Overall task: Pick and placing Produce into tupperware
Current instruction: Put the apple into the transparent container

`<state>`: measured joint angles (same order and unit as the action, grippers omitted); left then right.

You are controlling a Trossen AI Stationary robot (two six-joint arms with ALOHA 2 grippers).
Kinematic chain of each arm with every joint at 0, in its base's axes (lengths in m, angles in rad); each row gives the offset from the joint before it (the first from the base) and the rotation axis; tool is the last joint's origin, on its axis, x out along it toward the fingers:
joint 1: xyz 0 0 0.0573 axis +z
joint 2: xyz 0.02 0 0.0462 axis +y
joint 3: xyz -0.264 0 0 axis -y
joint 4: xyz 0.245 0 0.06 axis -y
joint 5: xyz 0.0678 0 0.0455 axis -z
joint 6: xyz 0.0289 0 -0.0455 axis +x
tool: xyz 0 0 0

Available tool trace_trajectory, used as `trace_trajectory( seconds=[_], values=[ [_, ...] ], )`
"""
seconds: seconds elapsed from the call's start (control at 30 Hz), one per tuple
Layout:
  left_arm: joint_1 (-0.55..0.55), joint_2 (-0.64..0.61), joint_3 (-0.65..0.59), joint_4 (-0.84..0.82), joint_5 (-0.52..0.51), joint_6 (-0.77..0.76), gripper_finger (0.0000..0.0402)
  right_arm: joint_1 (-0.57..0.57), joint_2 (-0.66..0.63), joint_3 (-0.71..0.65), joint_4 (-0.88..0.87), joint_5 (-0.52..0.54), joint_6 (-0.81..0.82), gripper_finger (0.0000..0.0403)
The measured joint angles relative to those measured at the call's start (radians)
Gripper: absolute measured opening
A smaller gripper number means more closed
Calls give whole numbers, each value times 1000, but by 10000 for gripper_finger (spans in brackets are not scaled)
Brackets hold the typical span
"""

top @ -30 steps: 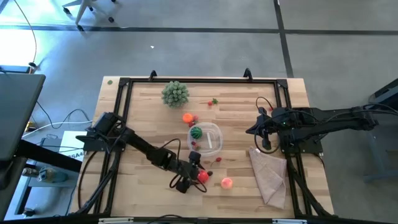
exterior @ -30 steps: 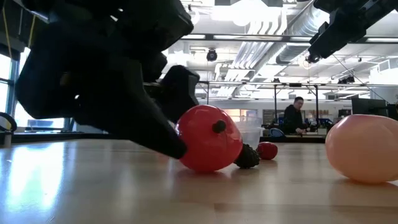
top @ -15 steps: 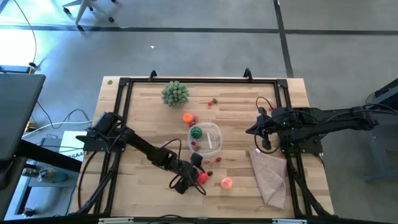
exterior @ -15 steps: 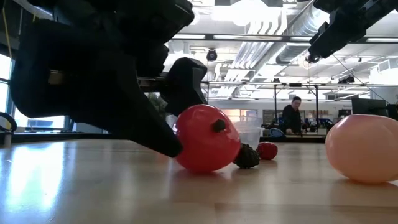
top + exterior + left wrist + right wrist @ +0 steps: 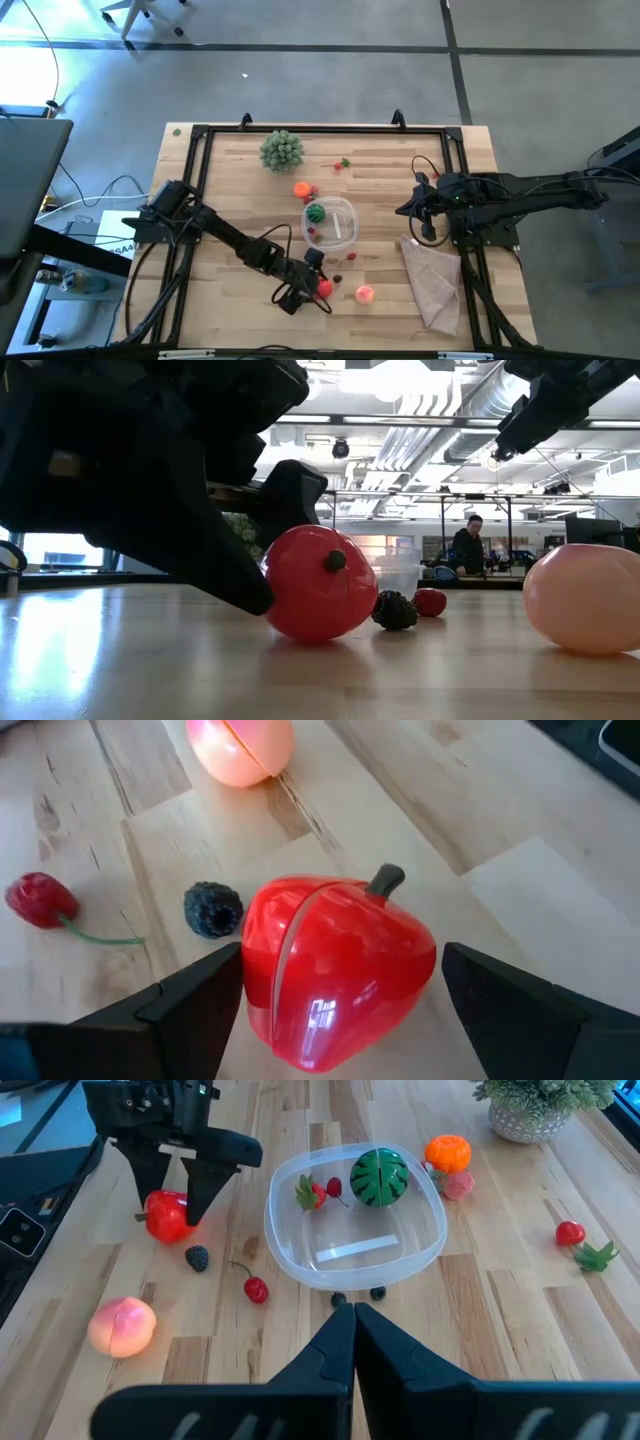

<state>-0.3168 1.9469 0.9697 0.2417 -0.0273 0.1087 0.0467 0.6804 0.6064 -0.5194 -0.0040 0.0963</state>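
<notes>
My left gripper (image 5: 318, 286) is low at the table's near middle, open around a red toy fruit with a dark stem (image 5: 335, 975). The fruit also shows in the low view (image 5: 318, 582). The clear round tupperware (image 5: 332, 222) stands at mid-table and holds a green striped ball (image 5: 380, 1176) and small red pieces. A pink peach (image 5: 364, 294), a blackberry (image 5: 212, 908) and a cherry (image 5: 40, 900) lie near the red fruit. My right gripper (image 5: 352, 1320) is shut and empty, raised over the table's right side. My left gripper has the red fruit between its two fingers, one on each side of the fruit's body (image 5: 250, 970). The fingers (image 5: 195, 1005) slant down from the table's left. The fruit's underside (image 5: 315, 635) seems to rest on the table, with the stem tilted up.
A bushy plant (image 5: 281, 150) stands at the far left. An orange ball (image 5: 301, 189) lies beside the tupperware, and a small red piece with green leaves (image 5: 344, 162) lies farther back. A tan cloth (image 5: 432, 275) lies at the near right. A person sits in the room beyond (image 5: 470, 550).
My left gripper has moved a little toward the table's left with the red fruit. The fruit has slid away from the blackberry and turned slightly, so its stem has shifted. The blackberry, the cherry and the peach have stayed where they were.
</notes>
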Motion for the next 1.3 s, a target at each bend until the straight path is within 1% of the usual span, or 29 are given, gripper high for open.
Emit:
trace_trajectory(
  seconds=[0.2,0.7,0.83,0.93,1.3],
  values=[
    [1,0,0,19,-14,-35,328,0,0,0,0,0,0,0],
    [3,17,0,65,-8,19,328,0,0,0,-1,0,0,0],
    [3,36,-2,65,1,18,328,0,0,0,0,0,0,0],
    [3,44,2,101,8,18,328,0,0,0,0,0,0,0],
    [3,48,15,104,4,26,328,0,0,0,0,0,0,0]
  ],
)
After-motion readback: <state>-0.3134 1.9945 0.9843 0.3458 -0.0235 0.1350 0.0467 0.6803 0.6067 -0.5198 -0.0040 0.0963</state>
